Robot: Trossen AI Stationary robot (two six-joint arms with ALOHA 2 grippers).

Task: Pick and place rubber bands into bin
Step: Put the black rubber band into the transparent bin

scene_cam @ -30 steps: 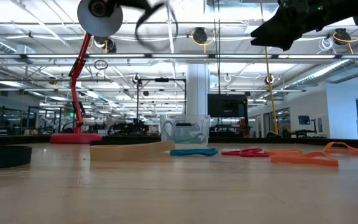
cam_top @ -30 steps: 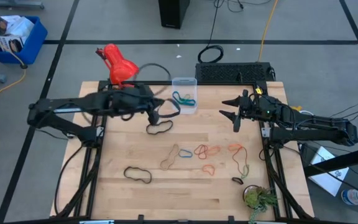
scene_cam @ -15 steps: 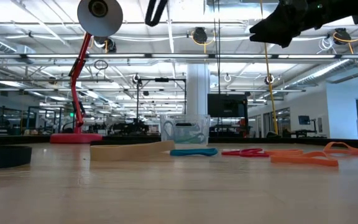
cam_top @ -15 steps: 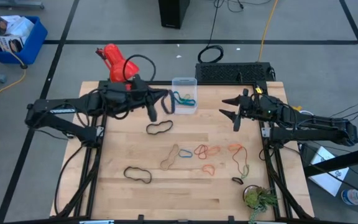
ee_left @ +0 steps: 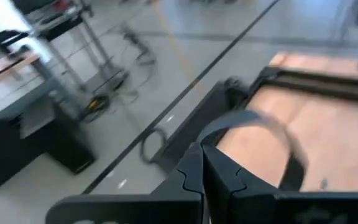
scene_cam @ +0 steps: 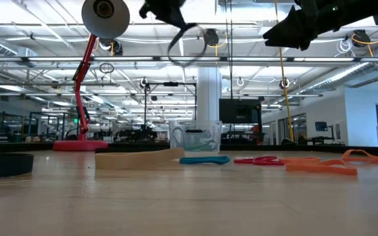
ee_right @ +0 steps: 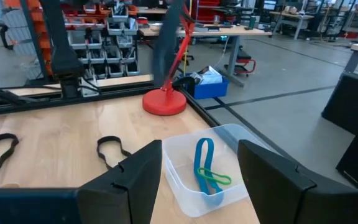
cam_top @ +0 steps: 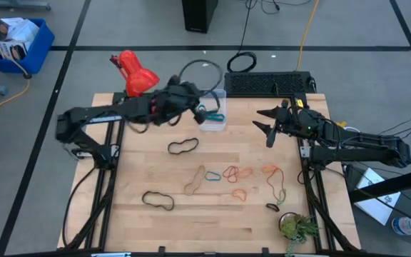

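My left gripper [cam_top: 195, 93] is high over the table's far edge, just left of the clear bin [cam_top: 211, 108], and is shut on a black rubber band [cam_top: 203, 74]. The band loops out beyond the fingers and also shows in the low view [scene_cam: 184, 44]. The bin rests on the table and holds a blue and a green band [ee_right: 205, 169]. My right gripper [cam_top: 266, 128] is open and empty, raised to the right of the bin. Several bands lie flat on the table: black [cam_top: 183, 146], black [cam_top: 157, 200], tan [cam_top: 197, 180], red [cam_top: 239, 193], orange [cam_top: 271, 170], olive [cam_top: 280, 188]. My left gripper pinches the black band between its two shut fingers at one end of the loop [ee_left: 211, 140]. The rest of the band [ee_left: 289, 163] stands out past the fingertips as an open loop. It is lifted clear of the table, and in the low view it hangs below the gripper.
A red desk lamp [cam_top: 134, 73] stands at the far left corner. A black panel [cam_top: 268, 83] lies behind the far right edge. A small plant [cam_top: 298, 227] sits at the near right corner. A thick black cable coil [cam_top: 241, 63] lies on the floor beyond.
My left gripper, still shut on the black band, has gone toward the table's far edge and to the right, up to the bin. The arm has turned as it went. The band still hangs beside the gripper, now over the bin.
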